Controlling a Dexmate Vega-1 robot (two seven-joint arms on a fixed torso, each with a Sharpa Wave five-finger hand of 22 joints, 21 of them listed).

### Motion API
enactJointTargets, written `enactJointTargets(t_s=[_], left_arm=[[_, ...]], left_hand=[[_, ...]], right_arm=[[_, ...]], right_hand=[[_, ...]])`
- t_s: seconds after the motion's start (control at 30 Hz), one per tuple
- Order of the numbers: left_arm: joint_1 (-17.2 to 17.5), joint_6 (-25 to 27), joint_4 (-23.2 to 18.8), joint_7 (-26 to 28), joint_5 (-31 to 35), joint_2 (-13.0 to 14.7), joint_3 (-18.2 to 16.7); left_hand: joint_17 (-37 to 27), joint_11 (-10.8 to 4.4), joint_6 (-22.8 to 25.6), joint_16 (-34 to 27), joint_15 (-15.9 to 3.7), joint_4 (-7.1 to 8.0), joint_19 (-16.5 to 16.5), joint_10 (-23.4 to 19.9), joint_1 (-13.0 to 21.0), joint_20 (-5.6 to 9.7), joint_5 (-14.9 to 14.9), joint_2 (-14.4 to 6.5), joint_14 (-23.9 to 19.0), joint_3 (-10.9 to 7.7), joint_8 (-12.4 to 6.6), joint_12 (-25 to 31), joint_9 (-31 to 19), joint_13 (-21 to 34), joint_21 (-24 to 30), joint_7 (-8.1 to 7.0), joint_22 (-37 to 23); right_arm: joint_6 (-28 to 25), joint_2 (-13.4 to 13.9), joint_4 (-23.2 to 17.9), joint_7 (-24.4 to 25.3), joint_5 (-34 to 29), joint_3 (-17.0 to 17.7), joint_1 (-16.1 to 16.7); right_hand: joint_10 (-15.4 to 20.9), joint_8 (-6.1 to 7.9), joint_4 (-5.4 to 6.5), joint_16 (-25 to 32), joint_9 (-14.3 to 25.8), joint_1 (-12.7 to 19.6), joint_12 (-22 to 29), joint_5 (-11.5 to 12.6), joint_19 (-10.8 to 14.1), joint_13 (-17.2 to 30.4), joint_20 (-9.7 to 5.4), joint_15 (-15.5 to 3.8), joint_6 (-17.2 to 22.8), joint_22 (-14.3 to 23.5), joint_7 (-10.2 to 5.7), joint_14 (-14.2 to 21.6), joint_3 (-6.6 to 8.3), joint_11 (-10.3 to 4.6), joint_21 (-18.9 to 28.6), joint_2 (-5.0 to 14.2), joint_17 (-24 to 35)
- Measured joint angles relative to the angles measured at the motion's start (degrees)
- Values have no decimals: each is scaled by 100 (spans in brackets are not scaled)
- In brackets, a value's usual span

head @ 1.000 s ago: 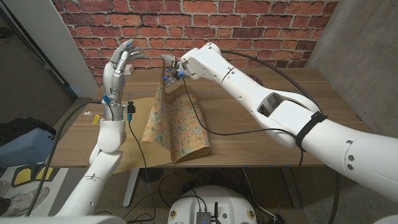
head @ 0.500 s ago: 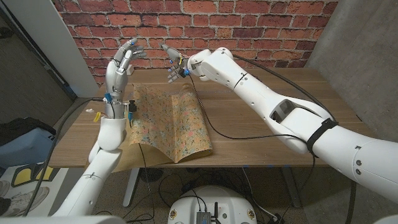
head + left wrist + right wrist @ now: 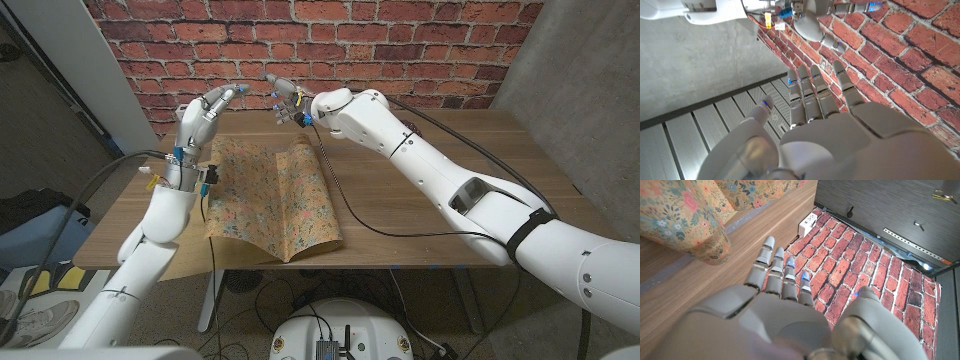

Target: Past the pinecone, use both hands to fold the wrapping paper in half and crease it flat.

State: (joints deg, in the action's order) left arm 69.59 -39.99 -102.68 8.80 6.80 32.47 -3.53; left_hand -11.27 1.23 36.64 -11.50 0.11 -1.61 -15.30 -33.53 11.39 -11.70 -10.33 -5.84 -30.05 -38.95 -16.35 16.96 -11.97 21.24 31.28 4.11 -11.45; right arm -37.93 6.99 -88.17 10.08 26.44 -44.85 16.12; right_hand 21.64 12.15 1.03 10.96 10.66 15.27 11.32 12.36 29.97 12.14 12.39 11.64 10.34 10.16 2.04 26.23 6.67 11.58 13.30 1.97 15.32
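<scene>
The floral wrapping paper [image 3: 270,195] lies spread on the wooden table [image 3: 430,180], with a raised ridge running down its right part. My right hand [image 3: 285,100] hovers open above the paper's far edge, near the brick wall, holding nothing. My left hand [image 3: 208,108] is raised over the paper's far left corner, fingers apart and tipped forward, also empty. In the right wrist view my right hand [image 3: 780,305] points at the wall, with a curled edge of the paper [image 3: 680,210] beside it. In the left wrist view my left hand [image 3: 825,115] reaches toward the right hand [image 3: 812,20].
A brick wall [image 3: 400,50] stands right behind the table's far edge. A black cable [image 3: 340,205] hangs from my right arm along the paper's right side. Small yellow and white tags hang from my left wrist. Bare wood extends to the right.
My right hand let go of the paper's lifted edge and drew back toward the wall. The paper dropped open to the left and now lies spread. My left hand tipped forward.
</scene>
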Motion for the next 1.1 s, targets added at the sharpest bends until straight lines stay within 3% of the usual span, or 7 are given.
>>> enactJointTargets(t_s=[0.27, 0.4, 0.5, 0.6, 0.7, 0.8, 1.1], left_arm=[[356, 1382, -906, -417, 287, 828, -71], [471, 2264, -1282, -658, 422, 1257, -73], [492, 2743, -1437, -798, 447, 1506, -37], [490, 3114, -1538, -932, 446, 1738, 42], [459, 3373, -1612, -1037, 435, 1934, 129], [417, 3590, -1670, -1136, 426, 2113, 226], [397, 4180, -2021, -1409, 523, 2717, 429]], left_hand=[[142, -120, 525, 91, -92, -394, 300, -35, 235, 127, -92, -223, 313, -270, 0, -155, 53, -227, -201, -52, 54], [142, -145, 552, 91, -117, -456, 389, -59, 290, 165, -95, -210, 350, -314, 52, -185, 80, -284, -230, -55, 54], [132, -148, 325, 114, -93, -474, 523, 100, 301, 190, -95, -222, 513, -297, 196, -299, 79, -337, -320, -81, 69], [125, -105, 113, 136, -81, -485, 668, 320, 382, 251, -95, -305, 737, -296, 339, -415, 79, -400, -413, -139, 80], [126, -114, -104, 136, -81, -517, 781, 552, 442, 325, -95, -364, 943, -328, 470, -510, 79, -463, -478, -196, 80], [127, -196, -169, 136, -136, -590, 828, 671, 515, 352, -95, -426, 1053, -391, 500, -553, 79, -515, -510, -250, 80], [141, -380, -1070, 136, -227, -891, 932, 1309, 1039, 354, -23, 104, 1493, -83, 623, -576, 79, -743, -718, -531, 80]], right_arm=[[52, 311, -747, 188, 328, 330, 430], [122, 482, -1072, 278, 422, 433, 624], [214, 630, -1274, 335, 441, 470, 764], [320, 787, -1436, 370, 443, 482, 909], [377, 962, -1618, 433, 387, 472, 1025], [362, 1106, -1755, 484, 307, 416, 1093], [24, 1558, -2231, 695, -186, 151, 1219]], right_hand=[[-49, 0, 0, 0, 0, 0, 0, -13, -51, 0, 10, 22, 32, 13, 32, -99, 0, 30, -46, 0, 0], [-80, 0, -19, 0, 0, 29, 0, -52, -103, -1, 0, -48, 94, 13, 30, -218, 19, -2, -84, 64, 0], [-154, 0, -233, 0, 1, 328, 0, -74, -254, -1, -15, -129, 231, 13, 23, -439, 233, -76, -144, 357, -4], [-188, 16, -555, 36, 1, 885, 0, -70, -363, -1, -119, -237, 510, 13, 33, -582, 621, -112, -165, 649, -23], [-100, 62, -747, 93, 1, 1254, 39, -5, -404, -1, -193, -285, 783, 12, 43, -631, 933, -206, -165, 839, -43], [-4, 106, -841, 134, 1, 1457, 59, 17, -362, -1, -252, -346, 954, 12, 34, -616, 1110, -302, -165, 915, -43], [35, 107, -909, 156, 1, 1583, 60, 60, -315, -2, -299, -379, 983, 12, 21, -599, 1225, -340, -164, 875, -43]])
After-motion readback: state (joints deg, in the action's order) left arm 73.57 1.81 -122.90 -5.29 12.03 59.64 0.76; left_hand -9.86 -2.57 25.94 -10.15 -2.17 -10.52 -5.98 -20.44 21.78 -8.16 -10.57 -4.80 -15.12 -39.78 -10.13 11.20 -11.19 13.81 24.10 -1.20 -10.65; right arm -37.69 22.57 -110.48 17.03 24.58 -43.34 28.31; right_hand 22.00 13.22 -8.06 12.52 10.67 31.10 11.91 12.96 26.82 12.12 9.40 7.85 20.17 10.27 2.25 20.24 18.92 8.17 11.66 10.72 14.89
